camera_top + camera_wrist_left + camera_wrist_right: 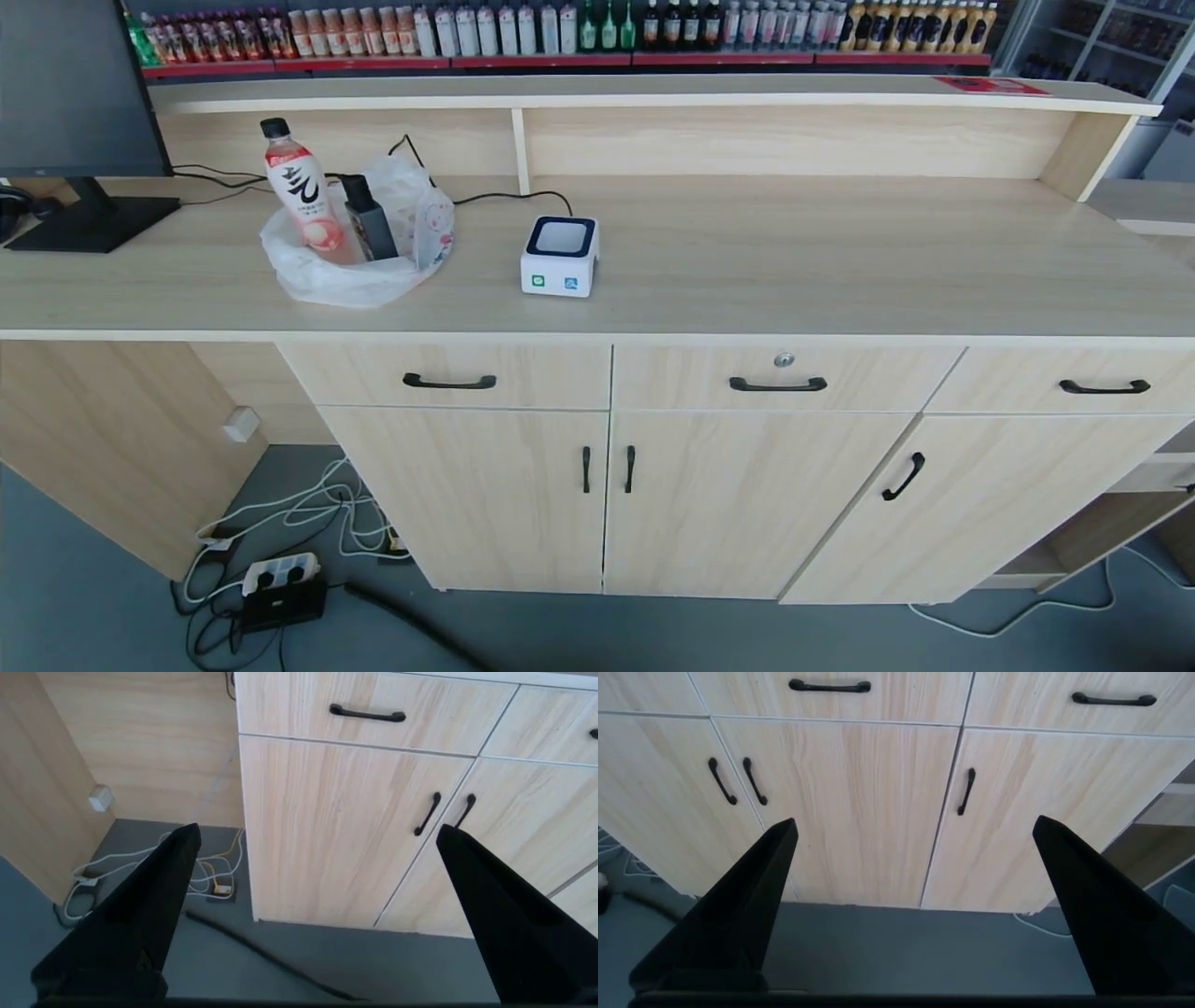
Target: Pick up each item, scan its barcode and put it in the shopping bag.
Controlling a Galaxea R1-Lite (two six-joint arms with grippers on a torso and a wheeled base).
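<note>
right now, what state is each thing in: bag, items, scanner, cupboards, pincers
white plastic shopping bag, open-topped, on the light wood counter
pink-labelled drink bottle, capped, standing in the bag
dark grey slim container, standing in the bag
white cube scanner with dark top, on the counter, apart from the bag
light wood drawers and doors, shut
left pincer, open, empty
right pincer, open, empty
</note>
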